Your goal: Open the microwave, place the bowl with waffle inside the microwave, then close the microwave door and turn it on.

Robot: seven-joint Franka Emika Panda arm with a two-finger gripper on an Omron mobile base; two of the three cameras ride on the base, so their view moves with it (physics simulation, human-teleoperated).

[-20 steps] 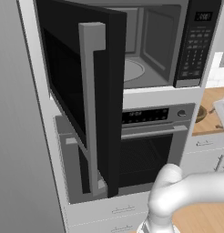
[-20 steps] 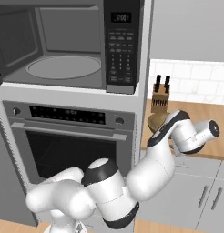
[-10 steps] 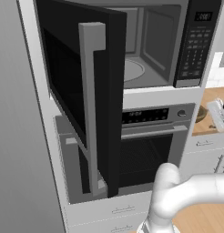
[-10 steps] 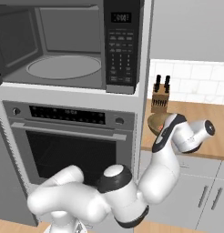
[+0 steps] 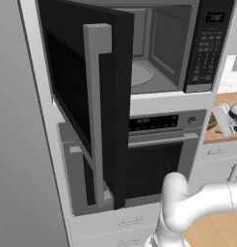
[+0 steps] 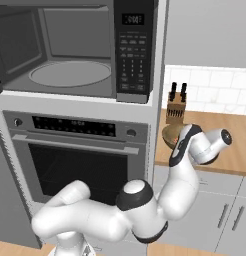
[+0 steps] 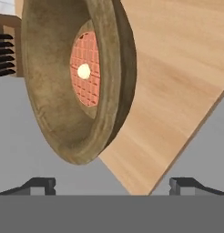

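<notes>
Left base view: the microwave door (image 5: pixel 91 106) is swung fully out toward the camera and fills the left half of the frame, its long silver bar handle (image 5: pixel 97 116) running top to bottom. Behind it the microwave (image 5: pixel 207 48) shows its grey cavity and glass turntable (image 5: pixel 139 75) bare, so the opening step looks done and the cavity is ready for loading. Below sits the stainless oven (image 5: pixel 159 144); the open door hangs in front of its left side and will likely stand close to any path from the counter to the cavity.

Right base view: the arm reaches to the wooden counter (image 6: pixel 230 150) at the right middle of the frame, with the gripper (image 6: pixel 181 145) pointing at the bowl (image 6: pixel 171 135), which sits just below a knife block (image 6: pixel 176 105). The keypad panel (image 6: pixel 132 50) lies between cavity and counter.

Hand view: the bowl (image 7: pixel 73 82) fills the upper left, the waffle (image 7: pixel 86 68) with a pale dab in its well. The two fingertips (image 7: pixel 41 184) stand wide apart at the bottom corners, holding nothing; the bowl's rim is near but apart from them, so this appears to be the approach before a rim grasp.
</notes>
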